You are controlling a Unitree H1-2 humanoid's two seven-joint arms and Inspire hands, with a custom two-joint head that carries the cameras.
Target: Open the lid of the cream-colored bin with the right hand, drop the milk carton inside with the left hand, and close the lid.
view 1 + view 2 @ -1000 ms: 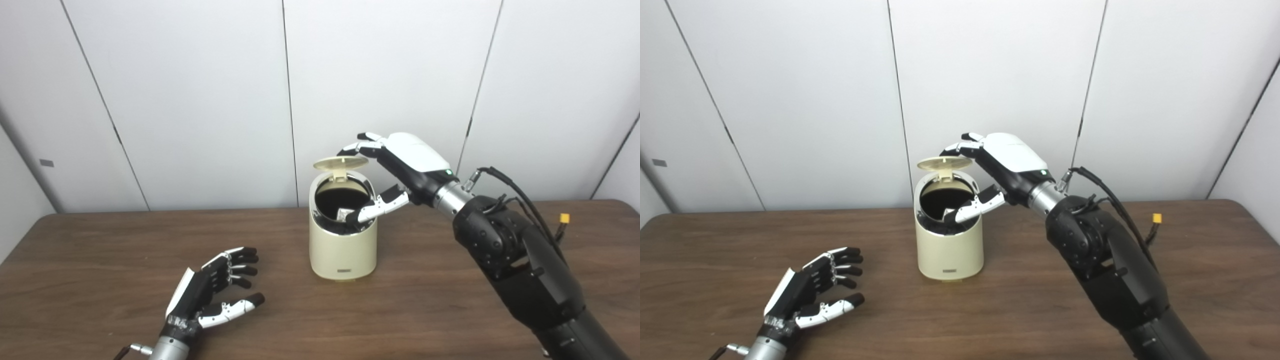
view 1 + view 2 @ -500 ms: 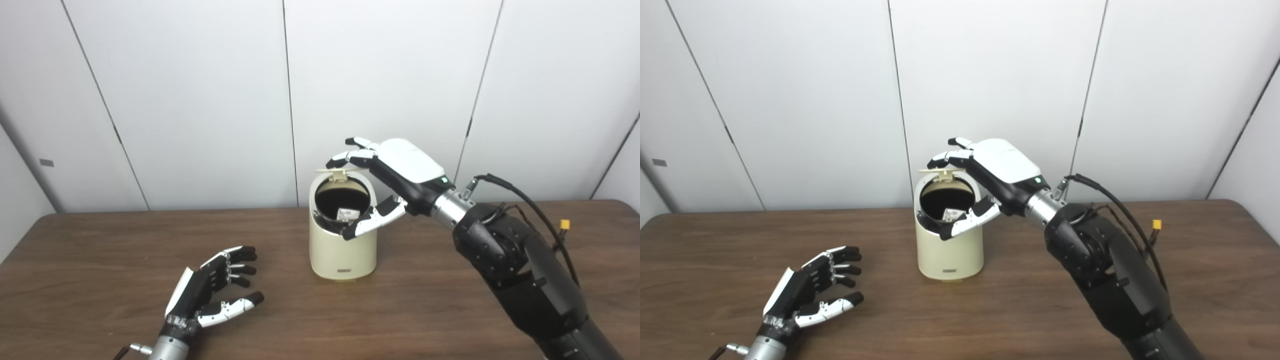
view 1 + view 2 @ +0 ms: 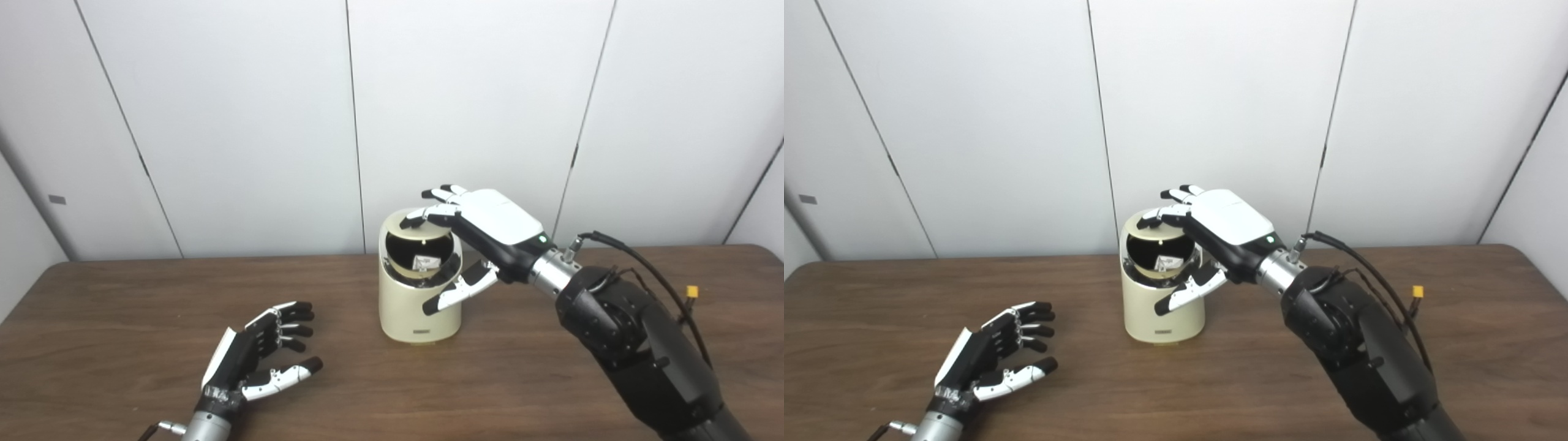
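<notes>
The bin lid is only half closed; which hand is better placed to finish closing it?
Right. The right hand has its fingers on the lid of the bin. The left hand lies open on the table, apart from it.

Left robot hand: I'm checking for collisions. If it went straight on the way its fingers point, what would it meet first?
Probably the cream-colored bin: the left robot hand points up-right over bare table, toward the bin, though depth is unclear.

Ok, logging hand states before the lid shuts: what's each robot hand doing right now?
Left robot hand: open, holding nothing, low over the table.
Right robot hand: open, fingers on the bin lid.
</notes>
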